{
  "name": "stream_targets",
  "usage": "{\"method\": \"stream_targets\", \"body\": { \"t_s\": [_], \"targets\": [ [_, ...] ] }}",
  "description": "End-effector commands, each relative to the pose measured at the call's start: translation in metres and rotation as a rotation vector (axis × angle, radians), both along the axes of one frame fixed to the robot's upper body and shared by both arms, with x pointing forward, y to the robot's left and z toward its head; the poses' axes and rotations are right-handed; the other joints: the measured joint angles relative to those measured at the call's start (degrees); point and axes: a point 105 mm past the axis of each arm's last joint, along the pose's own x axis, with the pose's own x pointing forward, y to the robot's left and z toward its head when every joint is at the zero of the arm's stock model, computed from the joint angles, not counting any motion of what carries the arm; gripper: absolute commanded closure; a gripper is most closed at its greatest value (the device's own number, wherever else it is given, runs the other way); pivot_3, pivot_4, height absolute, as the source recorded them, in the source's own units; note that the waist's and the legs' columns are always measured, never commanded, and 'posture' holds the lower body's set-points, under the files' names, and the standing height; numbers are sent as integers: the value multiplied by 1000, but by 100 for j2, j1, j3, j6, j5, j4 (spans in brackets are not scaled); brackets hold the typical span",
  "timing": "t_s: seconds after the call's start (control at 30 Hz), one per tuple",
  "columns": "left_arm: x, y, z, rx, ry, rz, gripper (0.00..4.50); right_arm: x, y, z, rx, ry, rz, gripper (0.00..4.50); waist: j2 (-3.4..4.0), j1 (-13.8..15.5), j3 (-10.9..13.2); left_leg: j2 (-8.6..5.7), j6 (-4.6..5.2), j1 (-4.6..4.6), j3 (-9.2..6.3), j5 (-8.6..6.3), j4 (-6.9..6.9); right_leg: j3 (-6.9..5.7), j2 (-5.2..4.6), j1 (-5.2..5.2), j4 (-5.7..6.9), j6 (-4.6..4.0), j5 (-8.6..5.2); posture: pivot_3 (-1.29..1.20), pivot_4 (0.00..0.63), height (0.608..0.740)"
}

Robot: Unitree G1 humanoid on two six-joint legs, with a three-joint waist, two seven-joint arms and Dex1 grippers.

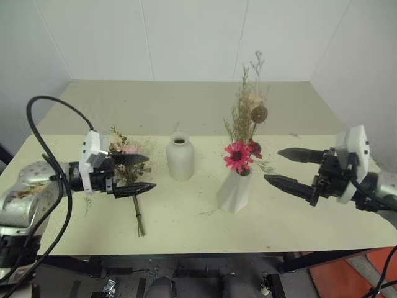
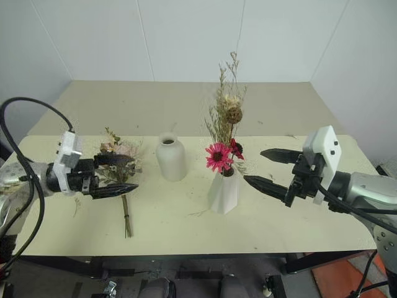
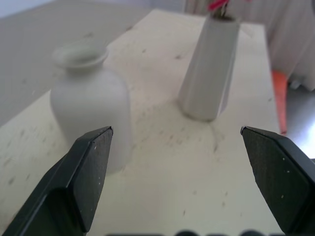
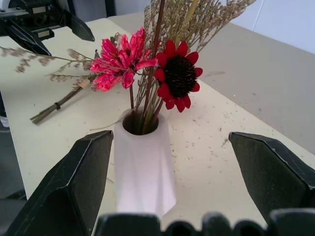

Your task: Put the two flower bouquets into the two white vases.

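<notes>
Partly hidden behind the wide left gripper (image 1: 135, 174), the pink-cream bouquet (image 1: 128, 162) lies flat.

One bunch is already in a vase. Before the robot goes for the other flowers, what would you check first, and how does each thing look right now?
1. Magenta-red bouquet stands in the faceted vase: ok.
2. Right gripper open, apart from that vase: ok.
3. Rounded vase upright, mouth free: ok.
4. Pale pink bouquet lies on the table: ok.
5. Left gripper open over that bouquet: ok.
6. Left gripper's fingers touching the stems: no.
</notes>
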Motion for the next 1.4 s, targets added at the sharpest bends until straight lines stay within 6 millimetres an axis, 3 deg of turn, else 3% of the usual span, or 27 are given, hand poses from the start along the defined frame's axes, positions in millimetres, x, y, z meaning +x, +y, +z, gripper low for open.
{"method": "stream_targets", "body": {
  "t_s": [0.03, 0.37, 0.57, 0.83, 1.0, 1.33, 1.4],
  "targets": [
    [3, 17, -8, 146, 30, 203, 0, -3, -12, 20, -50, -95, 2, 23, 0, 6, 0, 0, 0, 0, 0, 0, 0, -1, 0, 0, 0, 0, 0, 0, 150, 740],
    [1, 22, -36, 242, 189, 435, 0, 22, -53, 30, -151, -145, -62, 23, -3, 16, 2, 0, 0, 4, 2, 0, -1, -2, -1, 1, 0, 0, -1, 0, 150, 740],
    [3, 21, -58, 317, 293, 523, 0, 22, -56, 40, -186, -180, -30, 23, -3, 16, 2, -1, 0, 3, 2, 0, -2, 1, -1, 1, 1, 0, 0, 0, 150, 740],
    [10, 1, -74, 298, 339, 533, 0, 15, -56, 58, -231, -217, -3, 23, -3, 19, 2, -2, 0, 6, 1, 0, -1, 0, -1, 4, 3, -1, 0, 0, 150, 740],
    [13, 3, -79, 295, 364, 574, 1052, 8, -56, 60, -245, -218, 3, 0, -2, 19, 1, -4, 0, 8, 2, 0, -1, 1, -3, 6, 3, 0, 0, 0, 150, 740],
    [17, 11, -82, 292, 378, 648, 4170, 0, -56, 57, -252, -194, -3, 0, 0, 19, 0, -5, -1, 18, 2, 0, -1, 4, -3, 15, 5, 0, 0, 0, 150, 740],
    [21, 16, -80, 291, 369, 689, 4381, 0, -57, 57, -252, -191, -7, 0, 1, 25, -1, -6, 0, 21, 2, 0, -1, 4, -3, 17, 6, 0, 0, 0, 150, 740]
  ]
}}
